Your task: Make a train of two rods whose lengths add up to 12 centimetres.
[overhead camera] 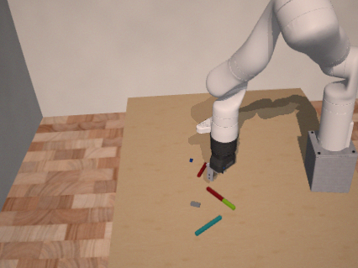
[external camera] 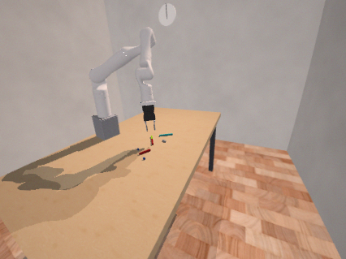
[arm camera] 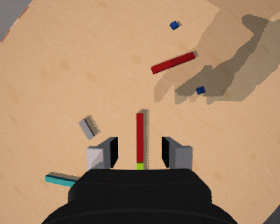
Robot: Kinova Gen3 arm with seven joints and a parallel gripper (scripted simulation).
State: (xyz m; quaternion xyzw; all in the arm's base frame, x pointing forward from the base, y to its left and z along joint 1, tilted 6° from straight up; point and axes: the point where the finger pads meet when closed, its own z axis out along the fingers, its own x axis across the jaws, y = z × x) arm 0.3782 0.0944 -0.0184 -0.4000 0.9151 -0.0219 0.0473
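A red rod (overhead camera: 214, 193) (external camera: 152, 142) (arm camera: 140, 135) and a lime rod (overhead camera: 229, 204) (external camera: 152, 137) (arm camera: 140, 166) lie flat, end to end, in what looks like one straight line; no gap shows between them. In the wrist view my gripper hides most of the lime rod. My gripper (overhead camera: 211, 175) (external camera: 150, 129) (arm camera: 139, 147) is open and empty. It hangs above the table, its fingers on either side of the red rod as seen in the wrist view, not touching it.
A second red rod (overhead camera: 202, 170) (external camera: 144, 152) (arm camera: 173, 62), a grey rod (overhead camera: 195, 204) (external camera: 164, 141) (arm camera: 87, 128), a turquoise rod (overhead camera: 208, 225) (external camera: 166, 135) (arm camera: 60, 180) and two blue rods (arm camera: 174, 25) (arm camera: 200, 90) lie apart from the joined pair.
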